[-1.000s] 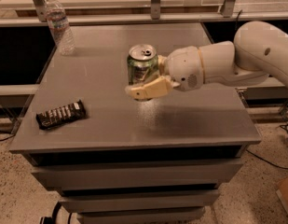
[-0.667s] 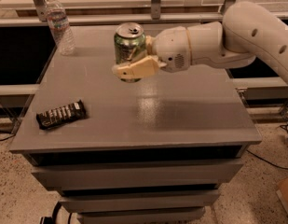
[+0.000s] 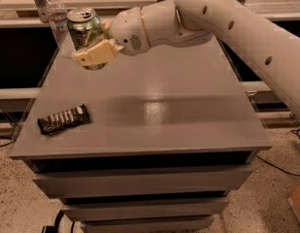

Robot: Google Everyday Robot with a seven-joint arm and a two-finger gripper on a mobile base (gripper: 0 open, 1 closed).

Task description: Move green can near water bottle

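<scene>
Green can (image 3: pixel 84 27) clamped upright between the closed fingers of gripper (image 3: pixel 89 47), at the table's (image 3: pixel 188 110) rear-left corner just beside water bottle (image 3: pixel 56 23); approach judged near complete, set-down and release outstanding, can still clear of the surface.

Illumination is moderate and warm, arriving from above; the grey table (image 3: pixel 198 81) top returns a pale vertical sheen near its middle, crossed by a broad soft shadow band beneath the arm; the gripper (image 3: pixel 91 53), at the far left corner and closed around the green can (image 3: pixel 84 27), is evenly lit, with a small highlight on the can's silver top; the water bottle (image 3: pixel 57 21) behind it glints faintly; recesses below the top are dark.
</scene>
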